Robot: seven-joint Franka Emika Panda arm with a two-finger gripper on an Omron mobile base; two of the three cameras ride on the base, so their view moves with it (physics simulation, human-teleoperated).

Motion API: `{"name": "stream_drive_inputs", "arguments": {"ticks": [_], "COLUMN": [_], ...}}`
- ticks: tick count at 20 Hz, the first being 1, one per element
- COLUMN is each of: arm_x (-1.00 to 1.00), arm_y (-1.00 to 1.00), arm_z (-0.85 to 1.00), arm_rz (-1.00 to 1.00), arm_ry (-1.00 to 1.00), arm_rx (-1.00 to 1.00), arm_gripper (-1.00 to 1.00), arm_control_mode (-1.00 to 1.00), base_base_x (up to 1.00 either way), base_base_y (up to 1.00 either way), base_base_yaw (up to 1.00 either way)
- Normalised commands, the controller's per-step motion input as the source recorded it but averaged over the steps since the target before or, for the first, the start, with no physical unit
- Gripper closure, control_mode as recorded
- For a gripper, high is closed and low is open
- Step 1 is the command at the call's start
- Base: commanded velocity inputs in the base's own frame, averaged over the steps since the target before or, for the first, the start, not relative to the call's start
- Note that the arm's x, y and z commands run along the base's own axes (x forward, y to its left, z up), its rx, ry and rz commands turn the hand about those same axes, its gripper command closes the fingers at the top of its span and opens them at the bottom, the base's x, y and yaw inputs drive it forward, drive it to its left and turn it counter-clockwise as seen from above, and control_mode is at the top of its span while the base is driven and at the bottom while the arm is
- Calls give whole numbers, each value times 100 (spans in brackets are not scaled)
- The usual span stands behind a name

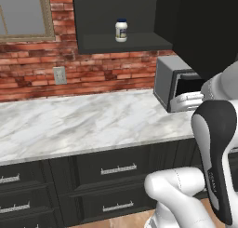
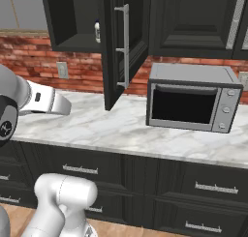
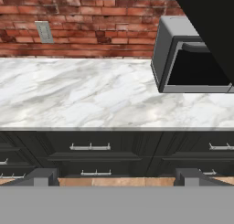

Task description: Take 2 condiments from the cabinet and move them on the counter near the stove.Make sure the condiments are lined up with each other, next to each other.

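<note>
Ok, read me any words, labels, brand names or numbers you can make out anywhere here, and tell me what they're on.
Nothing here can be read.
White jar with a dark blue lid on the dark charcoal cabinet shelf: it has a label, too small and blurred to read.
Grey steel microwave: round knobs on its right panel, no legible markings.

**A Kitchen with a Brick Wall**

The back wall (image 1: 37, 78) is red brick. A white outlet (image 1: 59, 75) sits on it. A window (image 1: 25, 15) with a tan frame is up on the left. A grey microwave (image 2: 193, 103) with a dark door stands by the wall on the right. Dark drawers (image 1: 118, 169) with silver handles (image 1: 118, 169) run along the bottom. More dark cupboards (image 2: 193, 21) hang above the microwave. The floor (image 3: 114, 182) is light brown wood.
</note>
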Motion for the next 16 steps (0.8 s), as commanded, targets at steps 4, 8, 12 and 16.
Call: {"name": "stream_drive_inputs", "arguments": {"ticks": [4,8,12,16], "arm_x": [0,0,0,0], "arm_y": [0,0,0,0], "arm_z": [0,0,0,0], "arm_rz": [0,0,0,0], "arm_ry": [0,0,0,0], "arm_rx": [0,0,0,0], "arm_gripper": [-100,-100,-100,-100], "arm_control_mode": [100,100,100,100], "base_base_x": [33,45,70,64], "base_base_y": [1,1,0,4], "base_base_yaw": [1,2,4,4]}}
